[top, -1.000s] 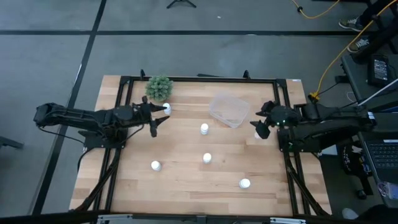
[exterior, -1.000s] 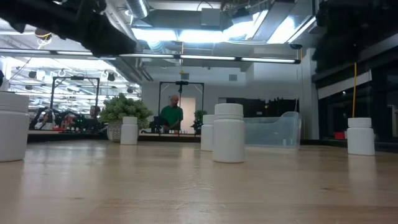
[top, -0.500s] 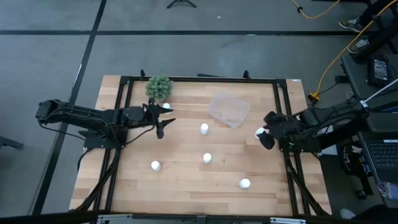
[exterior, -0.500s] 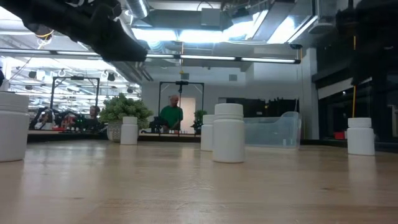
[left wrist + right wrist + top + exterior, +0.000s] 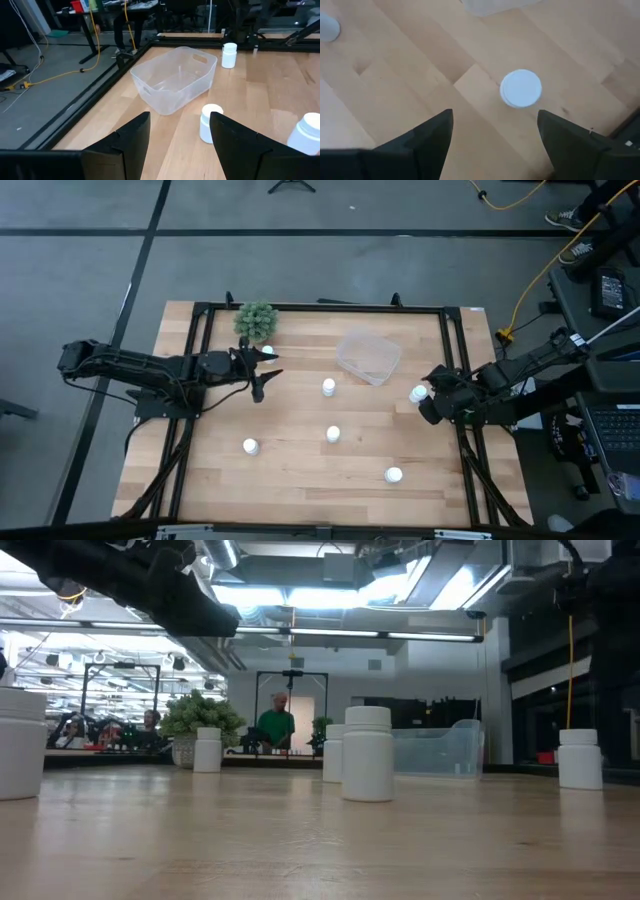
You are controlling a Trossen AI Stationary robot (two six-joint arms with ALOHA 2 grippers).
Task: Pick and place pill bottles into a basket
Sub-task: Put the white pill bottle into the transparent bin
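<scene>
**Right gripper poised over the bottle beside the basket**

High view: we see the right gripper [image 5: 432, 402] at centre right of the frame, just below and right of a pill bottle [image 5: 418, 393] that stands upright, its long axis vertical. This bottle lies just right of the basket [image 5: 369, 357], which sits empty in the upper middle. The right arm is clearly the nearer one. The left gripper [image 5: 256, 376] hovers at the left-centre, close to a second bottle [image 5: 267, 352] beside the green plant [image 5: 256, 321]. Four more bottles stand apart on the table [image 5: 300, 470]: a centre bottle [image 5: 328, 387], one below it [image 5: 333, 434], one lower left [image 5: 250, 446] and one lower right [image 5: 393, 475].

Low view: we see bottles standing upright on the wood, the basket behind them at right of centre, none inside it. A person stands far back in the room.

Left wrist view: the left fingers [image 5: 131, 137] are about half open with nothing between them; basket and three bottles lie ahead.

Right wrist view: the right fingers [image 5: 436, 137] are parted and empty. The white cap sits above the gap between them, slightly towards the right finger. We judge that the next move needs a short advance and a descent so the fingers straddle the bottle.
</scene>
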